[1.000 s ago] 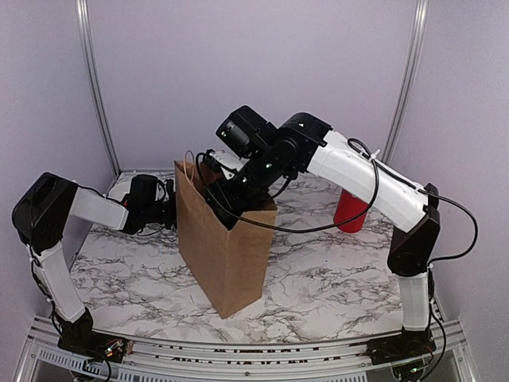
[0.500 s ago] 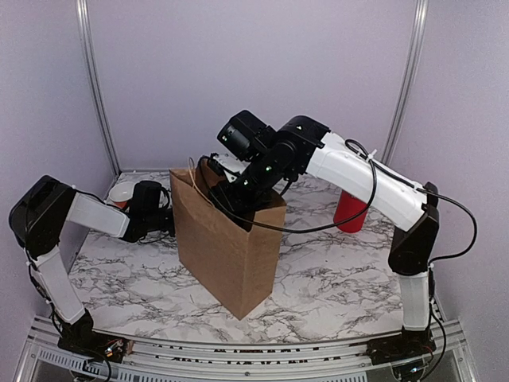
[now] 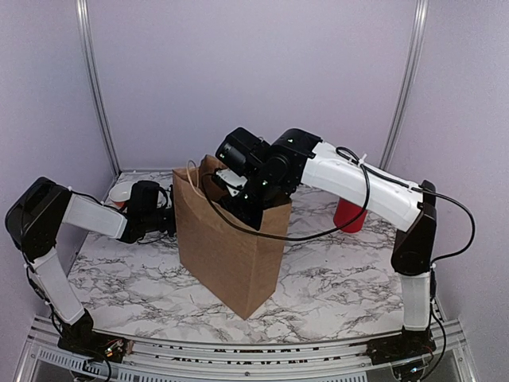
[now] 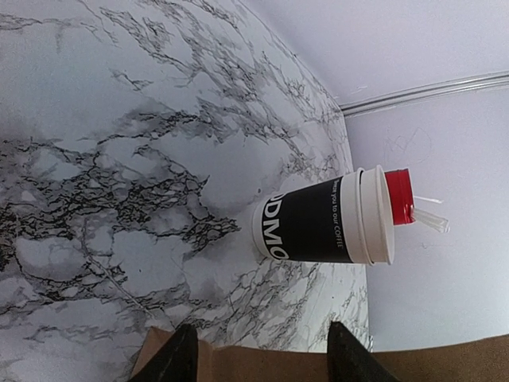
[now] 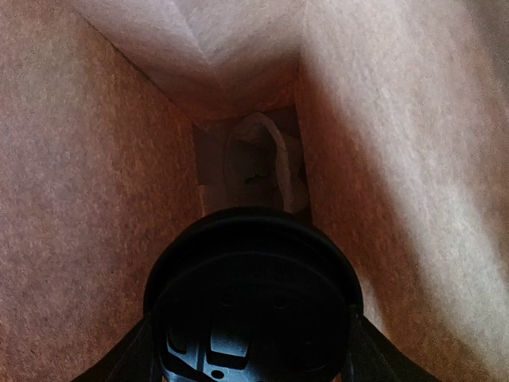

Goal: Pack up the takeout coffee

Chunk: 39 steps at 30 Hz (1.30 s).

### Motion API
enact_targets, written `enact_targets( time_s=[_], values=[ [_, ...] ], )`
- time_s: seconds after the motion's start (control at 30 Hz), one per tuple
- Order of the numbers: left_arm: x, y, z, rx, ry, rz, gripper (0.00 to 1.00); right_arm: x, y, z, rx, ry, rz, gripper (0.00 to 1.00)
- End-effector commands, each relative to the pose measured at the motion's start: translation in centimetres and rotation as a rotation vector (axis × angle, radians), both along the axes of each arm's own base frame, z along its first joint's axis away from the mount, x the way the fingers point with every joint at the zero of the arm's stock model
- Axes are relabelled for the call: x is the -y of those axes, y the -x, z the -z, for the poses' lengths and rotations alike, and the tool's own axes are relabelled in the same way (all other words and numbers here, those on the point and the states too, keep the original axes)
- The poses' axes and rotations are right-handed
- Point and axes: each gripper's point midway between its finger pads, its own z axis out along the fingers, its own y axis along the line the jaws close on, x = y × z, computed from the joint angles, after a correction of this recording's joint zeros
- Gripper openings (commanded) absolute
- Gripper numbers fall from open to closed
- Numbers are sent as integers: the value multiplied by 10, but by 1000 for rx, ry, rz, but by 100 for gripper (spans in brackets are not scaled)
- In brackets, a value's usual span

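The takeout coffee shows only as its round black lid, seen from above in the right wrist view. My right gripper is shut on it, one finger on each side, down inside the brown paper bag. From above, the right gripper is sunk into the bag's open top and the cup is hidden. My left gripper is at the bag's left wall. Its jaws stand apart, with the bag's paper right behind them and nothing gripped.
A stack of white-rimmed black cups stands on the marble table near the back wall. A red cup with white sticks stands back right. Something white lies on the bag's floor. A small white round thing sits far left.
The bag has slid a little to the right and turned. My right gripper has sunk lower into it with the cup. My left gripper has followed the bag's left wall.
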Motion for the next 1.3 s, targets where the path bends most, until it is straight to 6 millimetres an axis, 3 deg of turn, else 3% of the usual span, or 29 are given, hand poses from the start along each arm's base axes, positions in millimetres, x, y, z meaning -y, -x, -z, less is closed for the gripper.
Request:
enact_targets(
  time_s=[0.0, 0.4, 0.97, 1.27],
  values=[
    [5, 1, -20, 49, 32, 22, 56, 4, 6, -12, 32, 0, -9, 50],
    [5, 0, -28, 69, 37, 24, 56, 18, 15, 17, 45, 173, -35, 50],
    [4, 2, -42, 89, 44, 25, 56, 14, 19, 58, 2, 223, -57, 50],
    [2, 2, -46, 100, 40, 20, 56, 18, 20, 61, 0, 233, -48, 50]
  ],
)
